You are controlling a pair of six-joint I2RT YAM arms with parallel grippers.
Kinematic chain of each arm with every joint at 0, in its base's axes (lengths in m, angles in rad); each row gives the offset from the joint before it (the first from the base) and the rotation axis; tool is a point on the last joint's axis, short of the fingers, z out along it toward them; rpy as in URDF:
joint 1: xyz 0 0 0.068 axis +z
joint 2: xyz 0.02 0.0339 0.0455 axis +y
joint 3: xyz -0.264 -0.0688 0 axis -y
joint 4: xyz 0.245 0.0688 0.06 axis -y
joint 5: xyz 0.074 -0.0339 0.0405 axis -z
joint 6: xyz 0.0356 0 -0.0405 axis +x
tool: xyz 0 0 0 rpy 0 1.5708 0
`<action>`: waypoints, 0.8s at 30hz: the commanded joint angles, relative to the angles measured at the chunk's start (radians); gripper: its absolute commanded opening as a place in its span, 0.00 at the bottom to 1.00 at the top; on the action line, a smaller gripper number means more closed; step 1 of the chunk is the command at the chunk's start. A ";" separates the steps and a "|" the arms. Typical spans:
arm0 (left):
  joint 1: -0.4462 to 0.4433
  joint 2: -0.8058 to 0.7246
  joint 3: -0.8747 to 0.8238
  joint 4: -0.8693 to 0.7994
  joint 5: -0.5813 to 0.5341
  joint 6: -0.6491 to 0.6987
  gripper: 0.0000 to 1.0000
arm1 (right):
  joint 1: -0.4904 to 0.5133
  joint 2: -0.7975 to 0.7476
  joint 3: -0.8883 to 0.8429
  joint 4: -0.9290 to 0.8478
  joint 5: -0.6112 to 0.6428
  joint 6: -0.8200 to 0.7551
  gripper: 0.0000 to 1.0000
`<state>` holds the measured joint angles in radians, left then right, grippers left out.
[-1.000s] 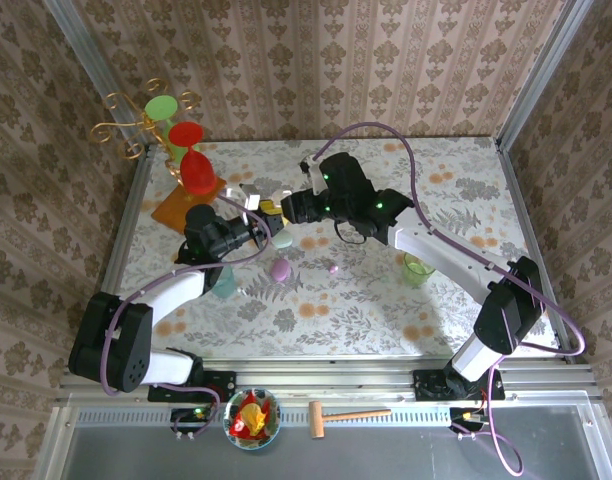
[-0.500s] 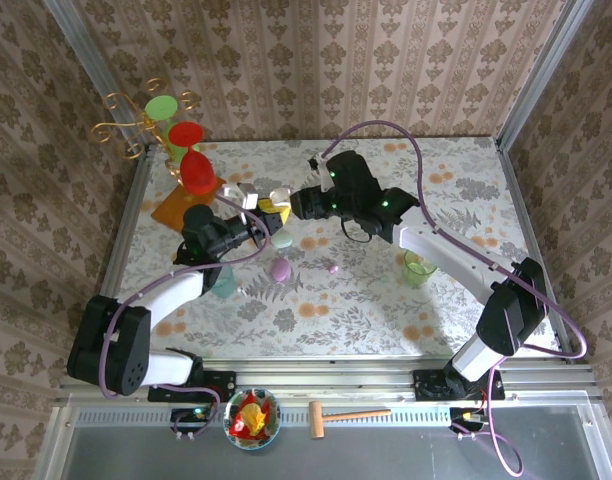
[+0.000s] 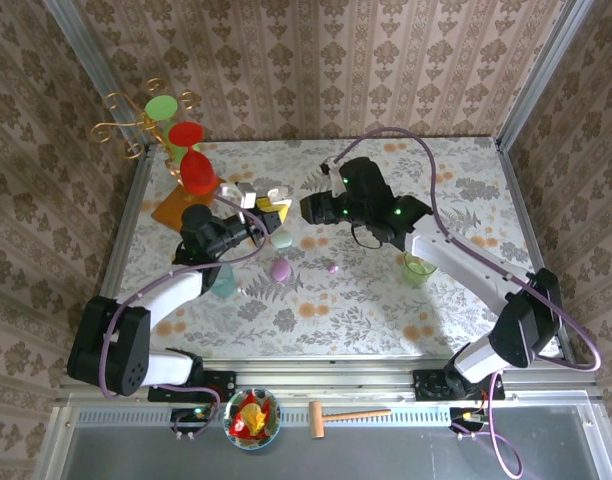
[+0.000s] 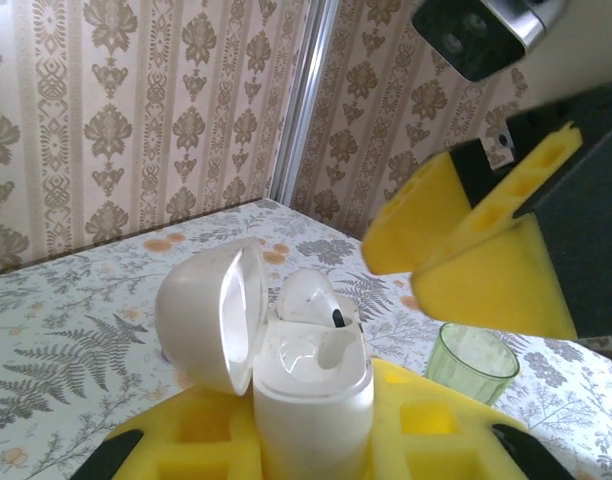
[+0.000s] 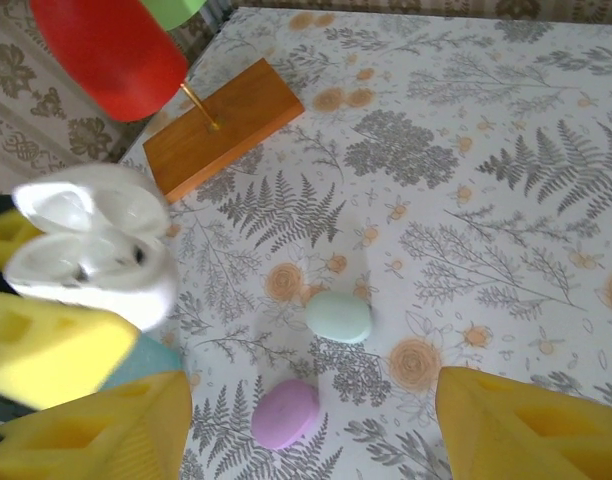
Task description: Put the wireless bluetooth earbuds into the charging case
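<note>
Top: left gripper (image 3: 266,207) clamped on open charging case (image 3: 277,194), centre-left. Right gripper (image 3: 308,208) just beside, jaws wide, empty. Lilac oval object lies mid-frame.
Left wrist: pale earbud (image 4: 308,298) seated in case, bottom centre.
Right wrist: case at left edge.

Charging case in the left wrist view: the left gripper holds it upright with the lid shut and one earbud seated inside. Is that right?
Not quite. The lid is open, not shut: the left wrist view shows it swung back off the case. The rest stands: the left gripper holds the white charging case upright with one earbud seated inside.
</note>
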<state>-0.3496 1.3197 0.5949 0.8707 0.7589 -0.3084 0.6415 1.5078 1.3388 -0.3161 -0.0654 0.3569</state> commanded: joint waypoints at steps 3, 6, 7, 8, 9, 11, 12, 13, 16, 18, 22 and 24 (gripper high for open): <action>0.031 -0.098 -0.017 0.011 -0.043 0.075 0.00 | -0.019 -0.007 -0.070 -0.028 -0.046 0.062 0.66; 0.042 -0.144 -0.016 -0.034 -0.090 0.102 0.00 | -0.005 0.030 -0.095 -0.038 -0.085 0.081 0.66; 0.044 -0.156 -0.015 -0.045 -0.102 0.107 0.00 | 0.007 0.048 -0.103 -0.028 -0.101 0.086 0.65; 0.046 -0.169 -0.014 -0.052 -0.108 0.112 0.00 | 0.019 0.067 -0.106 -0.018 -0.117 0.093 0.64; 0.049 -0.182 -0.011 -0.060 -0.125 0.111 0.00 | 0.033 0.092 -0.104 -0.011 -0.132 0.105 0.62; 0.049 -0.203 -0.007 -0.070 -0.157 0.110 0.00 | 0.063 0.148 -0.093 0.015 -0.172 0.128 0.56; 0.049 -0.214 -0.005 -0.074 -0.163 0.111 0.00 | 0.081 0.180 -0.083 0.027 -0.192 0.136 0.53; 0.049 -0.223 -0.002 -0.079 -0.164 0.109 0.00 | 0.098 0.211 -0.071 0.039 -0.208 0.137 0.48; 0.049 -0.239 0.013 -0.101 -0.162 0.116 0.00 | 0.144 0.308 -0.028 0.070 -0.250 0.137 0.41; 0.048 -0.241 0.024 -0.110 -0.157 0.119 0.00 | 0.158 0.375 0.015 0.073 -0.302 0.145 0.38; 0.050 -0.241 0.041 -0.110 -0.146 0.117 0.00 | 0.185 0.496 0.123 0.036 -0.375 0.152 0.37; 0.049 -0.240 0.045 -0.108 -0.147 0.114 0.00 | 0.187 0.550 0.194 -0.026 -0.377 0.165 0.36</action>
<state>-0.3058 1.0966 0.5983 0.7593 0.6121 -0.2115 0.8272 2.0132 1.4467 -0.2947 -0.3805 0.5018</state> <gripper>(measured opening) 0.194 0.364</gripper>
